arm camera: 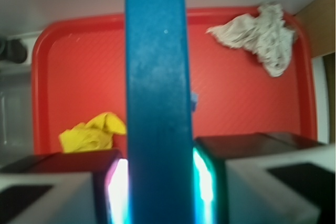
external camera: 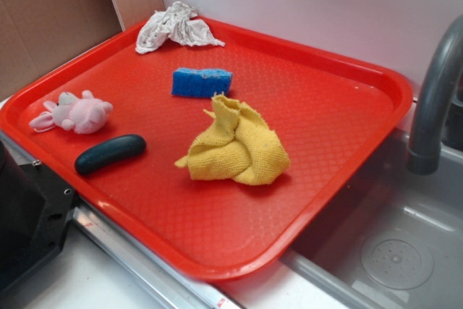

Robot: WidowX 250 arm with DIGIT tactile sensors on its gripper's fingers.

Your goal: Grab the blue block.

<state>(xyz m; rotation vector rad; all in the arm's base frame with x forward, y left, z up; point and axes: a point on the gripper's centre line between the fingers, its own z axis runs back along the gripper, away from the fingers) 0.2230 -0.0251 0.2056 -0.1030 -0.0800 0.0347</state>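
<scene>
Wrist view: your gripper (arm camera: 157, 182) is clamped on the blue block (arm camera: 156, 103), one finger (arm camera: 58, 187) pressed to each side. The block stands up tall between them, filling the middle of the frame, high above the red tray (arm camera: 73, 77).

Exterior view: you won't see the gripper or block here. On the tray (external camera: 325, 142) lie a blue sponge (external camera: 202, 82) near the middle, a crumpled yellow cloth (external camera: 237, 146) just in front of it, a white rag (external camera: 176, 27) at the far corner, a pink plush bunny (external camera: 76, 113) at the left edge, and a dark teal pickle-shaped piece (external camera: 110, 153) beside the bunny. Grey faucet (external camera: 434, 99) and sink (external camera: 398, 251) sit to the right.
</scene>
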